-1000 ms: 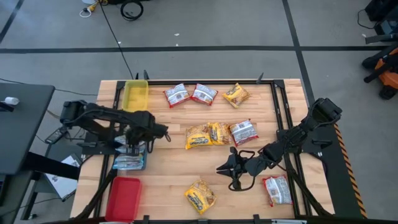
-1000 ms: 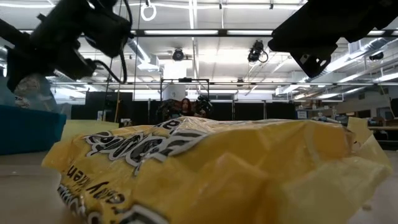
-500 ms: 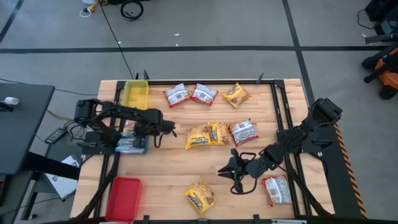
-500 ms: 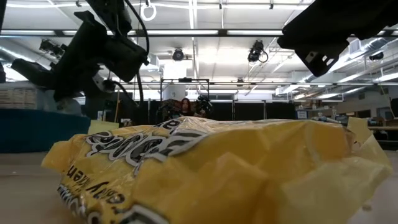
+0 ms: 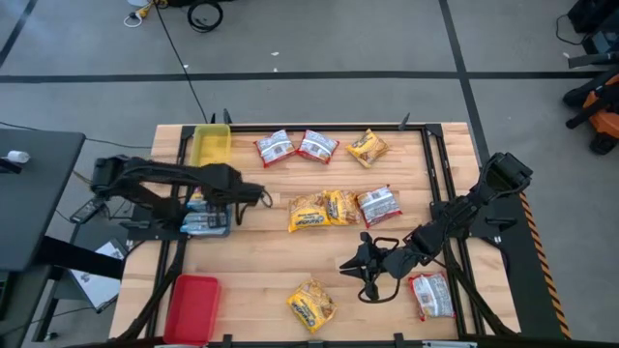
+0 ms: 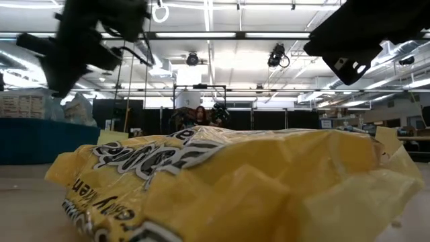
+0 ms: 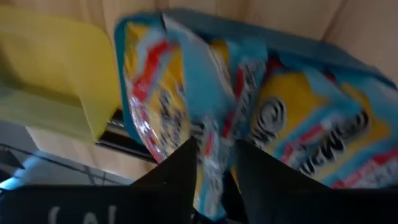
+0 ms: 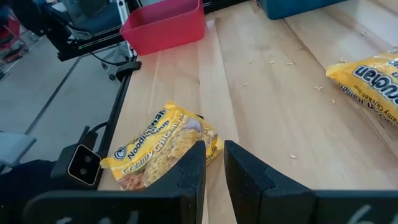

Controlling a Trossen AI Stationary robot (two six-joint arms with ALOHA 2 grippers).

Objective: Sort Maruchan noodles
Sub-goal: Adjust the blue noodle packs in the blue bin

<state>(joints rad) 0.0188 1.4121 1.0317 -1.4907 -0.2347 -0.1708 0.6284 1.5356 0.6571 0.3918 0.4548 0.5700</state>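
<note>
Bare wood lies open along the surface's [image 5: 261,275] near edge between the red tray [image 5: 192,307] and a yellow packet [image 5: 310,304]. The left hand [image 5: 263,197] hangs by the left edge over the blue tray [image 5: 205,228], fingers [image 7: 180,168] parted above a blue packet [image 7: 205,112]. The right hand [image 5: 346,263], fingers slightly apart and empty, hovers near the front. 6 packets lie mid-surface and along the far edge; a yellow one reads "Creamy Chicken".
</note>
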